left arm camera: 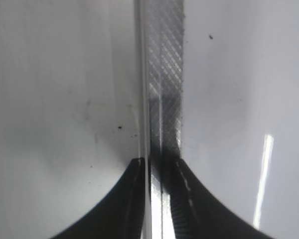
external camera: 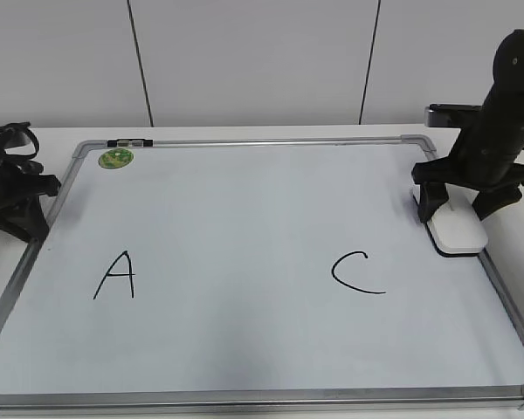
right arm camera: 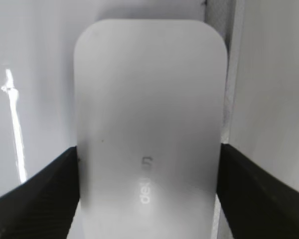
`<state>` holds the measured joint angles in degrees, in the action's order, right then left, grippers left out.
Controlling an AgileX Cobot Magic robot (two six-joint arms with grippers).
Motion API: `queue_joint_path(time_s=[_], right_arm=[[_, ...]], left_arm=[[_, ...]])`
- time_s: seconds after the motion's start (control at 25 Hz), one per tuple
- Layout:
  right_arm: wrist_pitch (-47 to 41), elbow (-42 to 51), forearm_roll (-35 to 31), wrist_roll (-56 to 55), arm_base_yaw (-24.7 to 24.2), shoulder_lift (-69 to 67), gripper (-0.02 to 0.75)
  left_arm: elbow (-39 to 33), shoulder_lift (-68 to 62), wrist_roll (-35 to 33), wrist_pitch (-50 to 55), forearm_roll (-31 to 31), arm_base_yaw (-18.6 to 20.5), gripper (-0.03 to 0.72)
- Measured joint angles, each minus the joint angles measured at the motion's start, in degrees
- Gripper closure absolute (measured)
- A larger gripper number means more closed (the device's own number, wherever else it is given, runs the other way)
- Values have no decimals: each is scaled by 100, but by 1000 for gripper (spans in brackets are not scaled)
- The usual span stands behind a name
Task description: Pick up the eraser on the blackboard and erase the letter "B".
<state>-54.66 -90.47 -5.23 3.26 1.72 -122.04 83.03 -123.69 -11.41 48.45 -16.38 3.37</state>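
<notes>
The blackboard (external camera: 244, 209) is a white board with a grey frame, lying flat on the table. No letter "B" shows on it; the space between the black "A" (external camera: 115, 276) and the black "C" (external camera: 358, 272) is blank. The white eraser (external camera: 458, 232) lies on the board by its right frame. My right gripper (external camera: 456, 214) straddles it, fingers against both long sides. In the right wrist view the eraser (right arm camera: 149, 109) fills the space between the jaws (right arm camera: 148, 199). My left gripper (external camera: 35, 205) rests at the board's left edge, jaws (left arm camera: 154, 172) together over the frame strip (left arm camera: 164, 74).
A round green sticker (external camera: 116, 158) sits at the board's far left corner, beside a small dark clip (external camera: 129, 141) on the top frame. The board's right frame (right arm camera: 230, 99) runs just beside the eraser. A white wall stands behind the table.
</notes>
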Motion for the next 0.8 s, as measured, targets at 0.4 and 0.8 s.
queue_joint_path(time_s=[0.4,0.8], right_arm=[[-1008,-692,0,74,0,145,99],[-1527,-839,0,276,0,1267,139]], left_arm=[[70,-12,0,32,42,0,463],[1241,104,40,1407,65,0,237]])
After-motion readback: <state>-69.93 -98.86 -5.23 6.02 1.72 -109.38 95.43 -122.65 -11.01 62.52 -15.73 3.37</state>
